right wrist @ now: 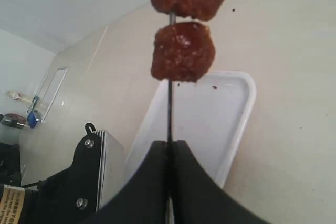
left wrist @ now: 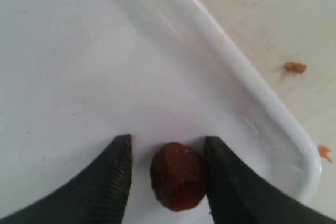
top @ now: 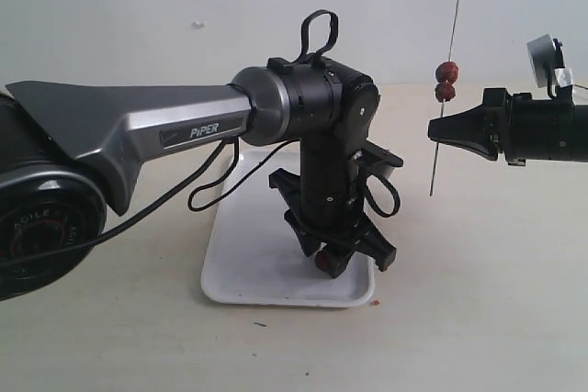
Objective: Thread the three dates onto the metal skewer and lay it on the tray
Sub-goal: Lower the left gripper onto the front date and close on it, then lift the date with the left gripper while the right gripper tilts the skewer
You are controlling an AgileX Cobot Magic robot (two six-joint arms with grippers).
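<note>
Left gripper pointing down, astride date (on tray)

Bright, even lighting throughout; sharpness is poor at close range in the left wrist view.
Exterior view: diffuse light, a faint soft shadow on the tray, slight overall softness. Left wrist view: the tray floor is washed out to near white, with glare along the rim, and the date is blurred. Right wrist view: the threaded dates and skewer are reasonably sharp, the background no clearer.
</note>
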